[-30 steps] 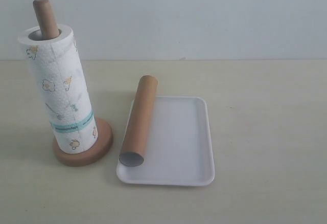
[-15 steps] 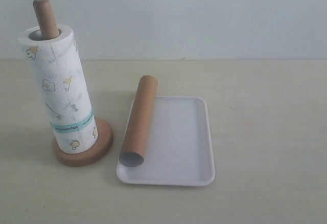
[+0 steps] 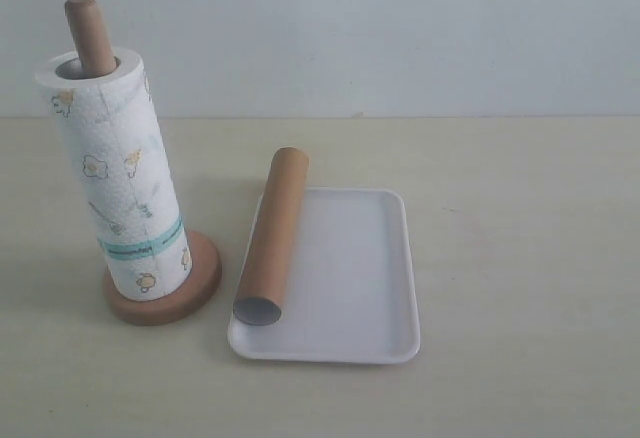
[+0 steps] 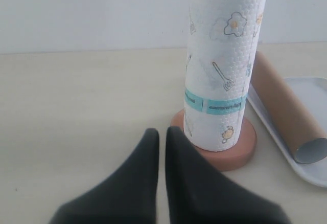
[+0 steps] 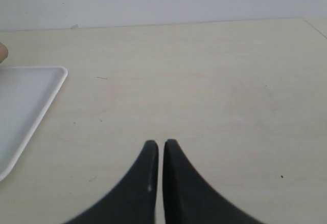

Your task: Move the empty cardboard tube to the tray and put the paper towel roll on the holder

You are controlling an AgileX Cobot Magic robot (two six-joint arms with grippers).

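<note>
A: Brown hollow cardboard tube (image 3: 271, 238): position?
B: Lying along white rimmed tray (image 3: 360, 288) edge; rim likely checks rolling. Printed white paper roll (image 3: 115, 178) sits on wooden post holder (image 3: 205, 278). Left claw (image 4: 161, 134), right claw (image 5: 160, 144): closed, empty.

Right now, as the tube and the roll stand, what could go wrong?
1. The cardboard tube lies along the rim of the tray, its far end past the tray; it could roll off onto the table.
2. The paper towel roll stands tall on the holder, its core wider than the post; a bump from the shut left gripper facing it might tip it.
</note>
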